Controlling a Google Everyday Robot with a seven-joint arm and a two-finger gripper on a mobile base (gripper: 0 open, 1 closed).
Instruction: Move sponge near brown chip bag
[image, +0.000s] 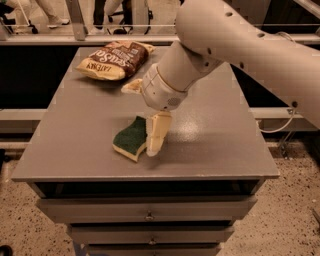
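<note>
**Gripper down at the sponge, open, nothing held**

- gripper (140, 120): low over the front-centre of the desk (215, 145), hanging off the wrist of the white arm (240, 45), which comes in from the upper right.
- Jaws are spread wide. The lower finger (156, 132) points straight down with its tip a little above the desk surface. The upper finger (132, 86) sticks out to the left, behind the wrist and well apart from the lower one.
- No grasp. The lower finger shows in front of the right edge of the sponge; can't tell if it actually presses on it.
- sponge (130, 137): flat on the desk with the dark green side up and the pale yellow foam showing along the near edge. It lies just left of the lower finger, toward the front of the desk.
- brown chip bag (112, 60): lying flat at the back-left of the desk, cream end to the left, white lettering up. It is well apart from the sponge, with bare desk between them.
- Under the desk top there is a stack of drawers (150, 216).
- Speckled floor (295, 220) around the desk, and a cable (280, 126) hanging at the right.
</note>
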